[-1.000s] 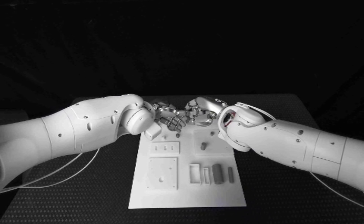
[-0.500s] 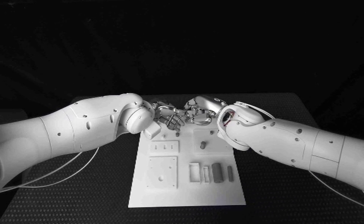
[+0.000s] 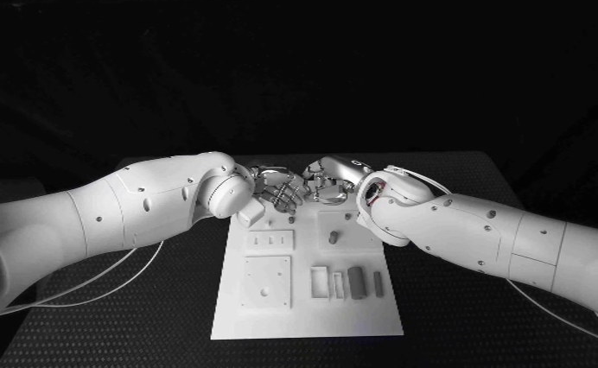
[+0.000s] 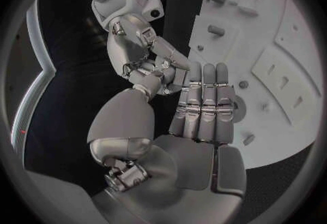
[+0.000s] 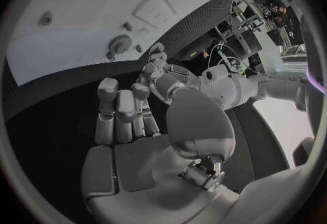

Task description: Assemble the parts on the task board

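Observation:
The white task board (image 3: 250,316) lies lengthwise in the middle of the black table. My left hand (image 3: 276,188) and right hand (image 3: 327,183) meet just above its far end, fingertips almost touching. In the left wrist view the left hand (image 4: 203,101) has its fingers straight and together over the board (image 4: 272,126), its thumb reaching to the curled fingers of the right hand (image 4: 139,49). Whether a part sits between them is hidden. A short upright peg (image 3: 333,237) stands mid-board, and grey bar parts (image 3: 358,283) lie in slots nearer me.
A round knob (image 5: 119,44) sits on the board's far end (image 5: 61,44), close to the fingers of both hands. Recessed white plates (image 3: 267,283) occupy the board's left half. Black table (image 3: 112,333) stretches on both sides, crossed by a thin cable (image 3: 87,286) at the left.
The left hand's fingers have edged slightly toward the right hand. Both arms and the parts on the board stay where they were.

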`<state>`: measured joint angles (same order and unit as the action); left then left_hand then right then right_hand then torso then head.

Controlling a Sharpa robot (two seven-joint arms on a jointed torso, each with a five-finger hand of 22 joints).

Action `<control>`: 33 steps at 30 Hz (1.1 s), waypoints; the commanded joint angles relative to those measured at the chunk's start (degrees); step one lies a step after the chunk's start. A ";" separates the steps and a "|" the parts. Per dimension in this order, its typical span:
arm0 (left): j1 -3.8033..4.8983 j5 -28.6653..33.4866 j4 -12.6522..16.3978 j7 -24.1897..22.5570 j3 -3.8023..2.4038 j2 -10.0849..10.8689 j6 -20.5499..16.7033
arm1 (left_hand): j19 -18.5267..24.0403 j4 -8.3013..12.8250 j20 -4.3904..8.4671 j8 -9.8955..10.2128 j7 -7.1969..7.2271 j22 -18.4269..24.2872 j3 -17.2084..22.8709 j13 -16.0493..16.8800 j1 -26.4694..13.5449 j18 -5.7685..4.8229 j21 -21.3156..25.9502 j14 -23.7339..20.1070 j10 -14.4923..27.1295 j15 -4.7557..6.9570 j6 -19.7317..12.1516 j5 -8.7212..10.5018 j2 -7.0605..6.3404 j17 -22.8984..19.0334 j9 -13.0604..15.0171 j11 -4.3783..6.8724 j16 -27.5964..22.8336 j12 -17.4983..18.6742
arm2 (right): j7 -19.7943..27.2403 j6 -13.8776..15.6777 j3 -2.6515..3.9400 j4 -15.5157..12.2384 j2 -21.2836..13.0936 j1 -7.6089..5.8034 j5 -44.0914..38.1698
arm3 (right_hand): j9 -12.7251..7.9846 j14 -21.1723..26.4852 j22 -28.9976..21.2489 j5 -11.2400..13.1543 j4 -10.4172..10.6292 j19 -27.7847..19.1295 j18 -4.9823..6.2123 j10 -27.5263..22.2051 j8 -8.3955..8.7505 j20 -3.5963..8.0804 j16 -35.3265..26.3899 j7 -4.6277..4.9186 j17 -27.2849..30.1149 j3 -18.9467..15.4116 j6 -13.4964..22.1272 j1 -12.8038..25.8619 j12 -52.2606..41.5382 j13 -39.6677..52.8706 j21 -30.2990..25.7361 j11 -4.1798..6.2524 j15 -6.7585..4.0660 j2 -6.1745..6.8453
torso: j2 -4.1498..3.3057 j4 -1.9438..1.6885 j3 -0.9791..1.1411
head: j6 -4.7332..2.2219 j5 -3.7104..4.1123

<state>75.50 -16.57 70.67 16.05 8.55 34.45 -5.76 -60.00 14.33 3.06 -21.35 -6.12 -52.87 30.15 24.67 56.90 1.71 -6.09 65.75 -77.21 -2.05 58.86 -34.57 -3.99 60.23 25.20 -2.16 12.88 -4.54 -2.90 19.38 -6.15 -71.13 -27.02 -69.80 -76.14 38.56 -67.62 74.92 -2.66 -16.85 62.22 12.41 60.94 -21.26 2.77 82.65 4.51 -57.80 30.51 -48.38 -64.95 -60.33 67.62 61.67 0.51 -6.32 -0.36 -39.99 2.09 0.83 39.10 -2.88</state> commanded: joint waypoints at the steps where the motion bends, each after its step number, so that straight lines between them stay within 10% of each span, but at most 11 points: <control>1: 0.35 0.95 0.33 -2.43 -0.33 -0.29 -0.91 | 0.23 0.57 0.31 -0.25 1.53 -0.12 0.16 0.17 0.25 -1.04 0.27 0.56 -0.29 -0.05 1.88 -0.22 0.92 0.17 0.24 0.13 0.12 -0.26 | 0.34 -2.15 -0.25 -0.08 0.25 0.36 -0.62 | 0.05 0.16 0.81 -0.06 0.01 0.08 1.16 0.17 -0.36 0.50 0.14 0.87 0.10 -0.36 -8.74 -0.49 -0.32 -0.07 0.22 0.40 -0.49 0.12 | 0.01 0.01 0.01 | -0.02 0.03; 18: 0.36 0.53 0.05 -2.63 -0.33 0.01 -1.20 | 0.12 1.24 0.77 -0.68 1.02 -0.66 0.93 0.94 -0.72 -1.50 0.50 1.27 -1.03 0.37 2.34 1.79 2.22 1.07 0.47 0.37 0.32 -0.31 | 0.79 -1.66 -0.26 1.51 0.05 0.40 3.03 | 0.05 0.62 0.81 -0.06 0.01 0.09 1.16 0.17 -0.36 0.50 0.00 0.87 0.75 -0.36 -8.74 -0.49 -0.32 -0.07 0.22 0.40 -0.49 0.12 | 0.03 0.00 0.01 | -0.04 0.05; 24: 0.37 -1.32 -0.15 -1.94 -0.33 0.36 -1.08 | 3.62 1.59 -0.34 -0.89 1.29 -2.88 0.66 1.11 -1.38 -1.71 0.87 0.12 -1.44 -0.24 2.76 2.82 2.63 0.89 0.86 0.48 -0.96 0.04 | 3.07 0.91 -0.27 1.97 -0.66 0.39 6.69 | -2.16 3.58 -0.30 0.01 0.51 -2.47 1.63 -3.43 5.41 -0.05 -2.75 3.79 1.89 -3.99 0.53 6.80 2.04 -0.93 -2.40 -2.39 1.93 5.90 | 0.04 0.02 0.07 | -0.10 -0.08; 33: 0.38 -5.04 -0.54 1.12 -0.33 1.01 2.87 | 6.05 1.12 -0.78 -0.82 1.32 -6.48 0.74 1.31 -2.11 -1.71 0.08 0.56 -1.90 -0.24 2.92 4.04 3.32 0.98 1.53 0.57 -1.54 0.31 | 7.48 5.34 -0.19 3.01 -3.30 0.16 17.32 | -2.98 6.93 -1.24 -0.05 0.43 -5.53 1.31 -6.80 7.86 -1.59 -4.89 5.61 2.99 -6.24 4.07 10.55 3.50 -2.04 -5.06 -4.18 3.79 8.34 | 0.08 0.12 0.17 | -0.27 -0.36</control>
<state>75.80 -18.60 70.18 15.52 8.26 35.42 -5.94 -54.00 15.71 2.26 -22.04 -6.79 -59.34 30.74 25.96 54.87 0.87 -5.83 66.03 -78.63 -2.16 59.64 -30.78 -1.04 61.16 26.56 -1.53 11.53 -4.54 1.33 21.58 -6.42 -68.34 -29.98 -69.49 -65.22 35.64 -61.19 73.73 -2.66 -16.43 57.07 12.41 54.66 -13.62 1.33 77.98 8.51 -54.88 24.43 -46.38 -54.73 -57.01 65.63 56.90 -3.69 -2.56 7.97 -39.93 2.19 0.94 38.90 -3.16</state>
